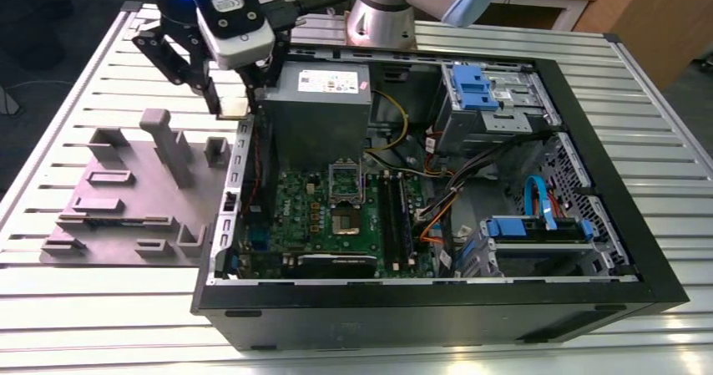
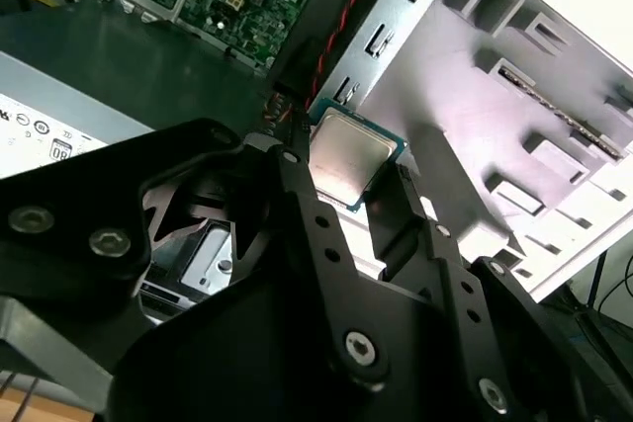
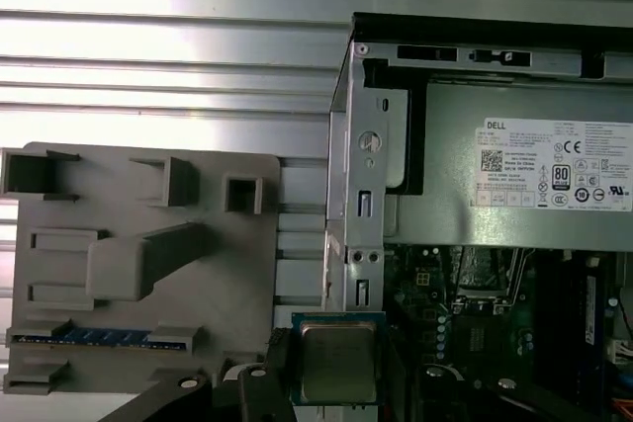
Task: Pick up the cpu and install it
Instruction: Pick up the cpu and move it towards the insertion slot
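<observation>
Holds the cpu [image 2: 351, 155] by its edges in closed jaws, aloft above the case wall [image 3: 361, 195] at the exterior view's left, near the power supply [image 1: 323, 87]; risks slipping from thin purchase, or clipping that wall.

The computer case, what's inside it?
A power supply, a motherboard with its socket, cables and blue drive bays. What lies beneath the power supply and bays is covered. The gripper holds the cpu by the case wall.

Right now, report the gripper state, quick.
Gripper: shut on the cpu, which sits between its fingers.
</observation>
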